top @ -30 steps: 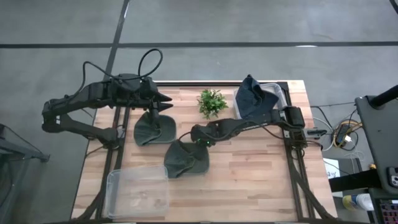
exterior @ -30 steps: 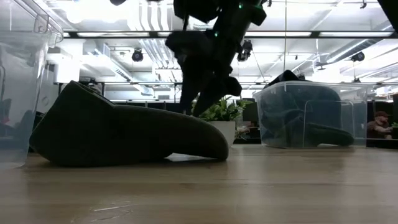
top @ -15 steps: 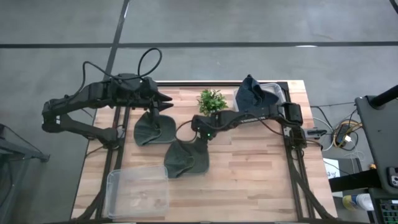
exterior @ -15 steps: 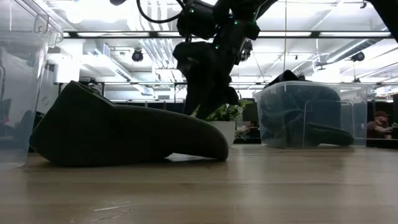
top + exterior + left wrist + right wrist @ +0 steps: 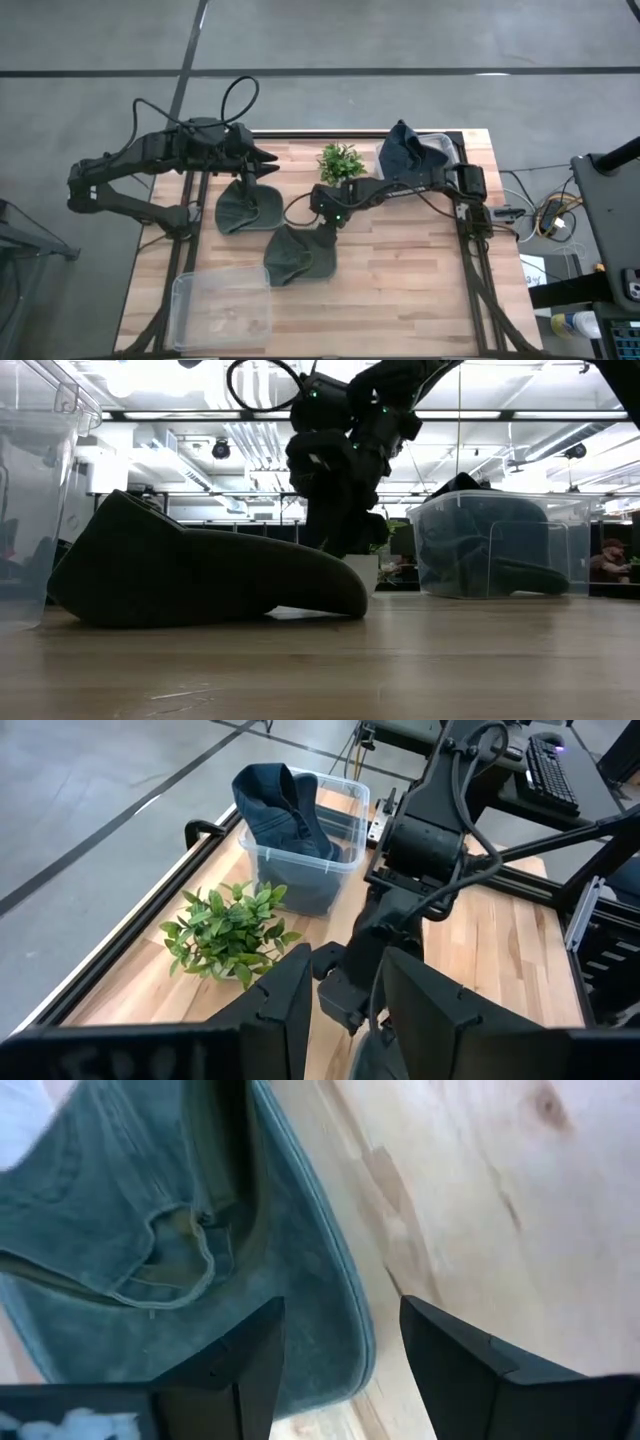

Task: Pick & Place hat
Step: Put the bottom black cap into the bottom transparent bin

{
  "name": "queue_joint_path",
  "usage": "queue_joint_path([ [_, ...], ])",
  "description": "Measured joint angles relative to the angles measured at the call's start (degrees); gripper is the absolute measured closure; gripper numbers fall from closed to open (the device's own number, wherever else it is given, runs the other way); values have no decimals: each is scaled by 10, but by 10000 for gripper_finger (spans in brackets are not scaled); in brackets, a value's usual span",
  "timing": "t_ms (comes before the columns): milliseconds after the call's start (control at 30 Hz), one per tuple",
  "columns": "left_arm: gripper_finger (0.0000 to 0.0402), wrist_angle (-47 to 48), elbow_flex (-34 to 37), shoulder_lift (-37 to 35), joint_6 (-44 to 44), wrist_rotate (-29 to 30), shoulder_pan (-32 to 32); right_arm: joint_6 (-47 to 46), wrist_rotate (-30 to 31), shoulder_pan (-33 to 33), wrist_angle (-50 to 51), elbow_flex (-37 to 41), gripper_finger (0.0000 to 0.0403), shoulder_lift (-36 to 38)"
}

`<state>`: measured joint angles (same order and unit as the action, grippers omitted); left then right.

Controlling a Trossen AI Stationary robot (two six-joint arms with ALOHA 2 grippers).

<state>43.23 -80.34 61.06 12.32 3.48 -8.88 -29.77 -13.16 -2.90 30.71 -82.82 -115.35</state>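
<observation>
Left side of the high view: the left end effector [image 5: 268, 165] is hanging above the upper hat [image 5: 247, 209], fingers part open w/ nothing between them — the left wrist view is showing daylight between its two fingers. Judging by that pose, it's waiting clear of the work rather than reaching.

Lower left, an empty clear bin [image 5: 222, 310] is sitting at the worktop [image 5: 420, 290] edge — prob. the drop-off, since it's within reach of both caps.

Centre: the lower hat [image 5: 298, 255] is lying flat on the wood, brim toward centre frame. The right end effector [image 5: 322, 225] is down at its upper right edge, fingers spread wide and gripping nothing; in the right wrist view they're straddling the cap's rim [image 5: 350, 1295], so it looks lined up for a pinch on the edge, where the fabric is thin enough to bite.

Upper centre, a small plant [image 5: 340, 163] is standing btw. the arms. Upper right, a second clear bin [image 5: 452, 150] is holding a blue hat [image 5: 405, 155], heaped above the rim.
</observation>
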Motion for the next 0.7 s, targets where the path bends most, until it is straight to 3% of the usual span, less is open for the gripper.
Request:
queue_joint_path([
  [400,282,0,0,0,-1,1,0,-24,-1,0,-43,31,213,0],
  [700,283,0,0,0,-1,2,0,-33,-20,0,-72,57,257,0],
])
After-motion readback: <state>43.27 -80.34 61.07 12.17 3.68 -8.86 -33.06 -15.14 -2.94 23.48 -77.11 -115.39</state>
